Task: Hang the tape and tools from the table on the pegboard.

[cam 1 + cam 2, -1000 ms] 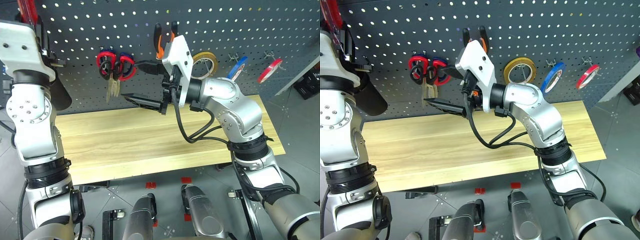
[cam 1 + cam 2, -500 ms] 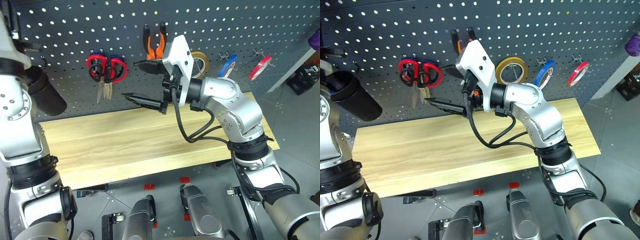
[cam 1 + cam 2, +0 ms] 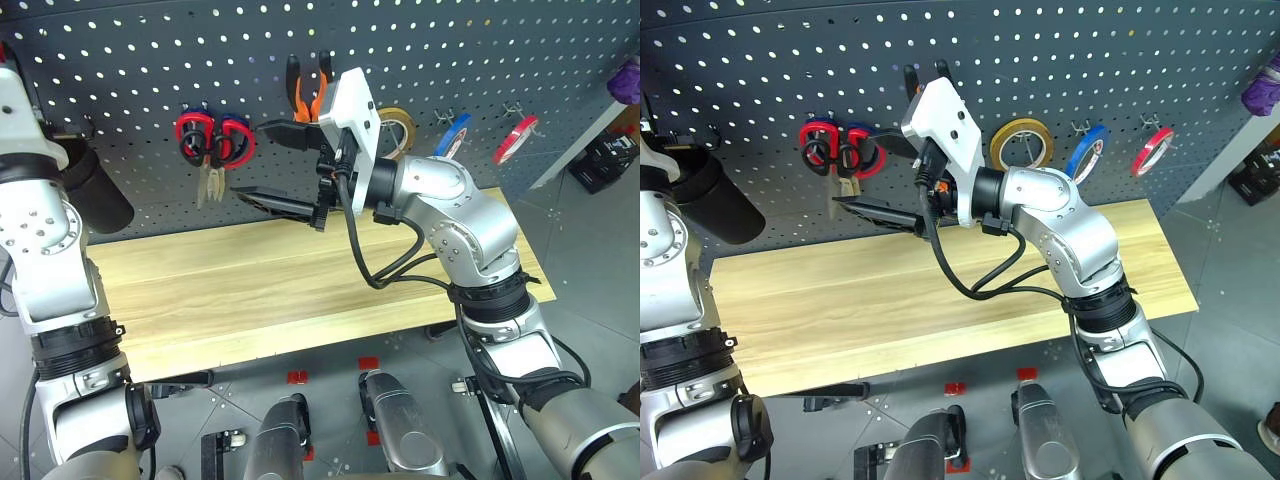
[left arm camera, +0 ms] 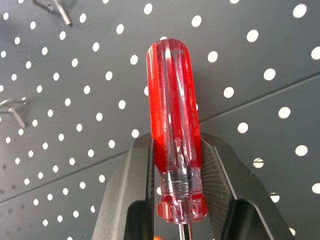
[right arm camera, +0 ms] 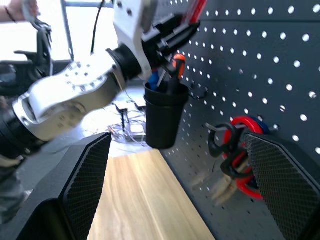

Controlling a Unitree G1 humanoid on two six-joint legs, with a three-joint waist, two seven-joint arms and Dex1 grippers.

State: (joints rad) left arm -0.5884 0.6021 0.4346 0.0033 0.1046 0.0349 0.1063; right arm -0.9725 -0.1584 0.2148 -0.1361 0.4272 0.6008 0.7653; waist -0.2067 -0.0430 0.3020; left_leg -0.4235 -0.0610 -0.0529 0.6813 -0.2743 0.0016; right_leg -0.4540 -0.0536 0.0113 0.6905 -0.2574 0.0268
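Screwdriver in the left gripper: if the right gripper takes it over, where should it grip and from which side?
Grip the screwdriver on the free rounded half of its red handle, beyond the left gripper clamping its collar end. Bring the open right gripper in crosswise, probably from a side the left fingers leave bare.

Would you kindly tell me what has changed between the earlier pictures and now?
The left pincer, still shut on the screwdriver, drifted slightly left along the pegboard. Nothing was taken hold of or let go. The right pincer stayed open in front of the pegboard near the pliers. The pliers and scissors hang as before; their shift in the picture comes from the camera.
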